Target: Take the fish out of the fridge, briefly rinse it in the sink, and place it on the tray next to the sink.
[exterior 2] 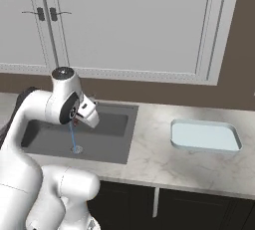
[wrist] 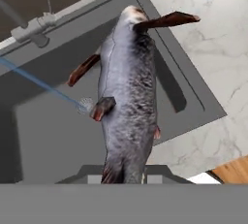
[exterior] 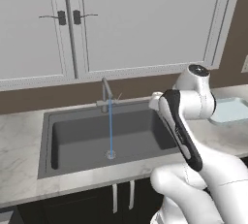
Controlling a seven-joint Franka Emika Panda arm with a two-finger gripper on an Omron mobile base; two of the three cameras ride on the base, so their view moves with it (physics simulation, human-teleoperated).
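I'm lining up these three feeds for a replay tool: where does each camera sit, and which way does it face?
Left base view: behind the arm's left, facing the sink, its faucet running; arm at lower right.
Right base view: behind its right, facing the counter and the tray; arm at lower left.
Hand view: on the hand, looking down the fish held over the basin.
Both base views share sink, water stream and tray.

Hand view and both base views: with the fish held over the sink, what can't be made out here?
- Fish's lower end: cut off at the bottom of the hand view.
- Tray: the arm hides its left part in the left base view; whole in the right base view.
- Sink: the arm covers its left part in the right base view.
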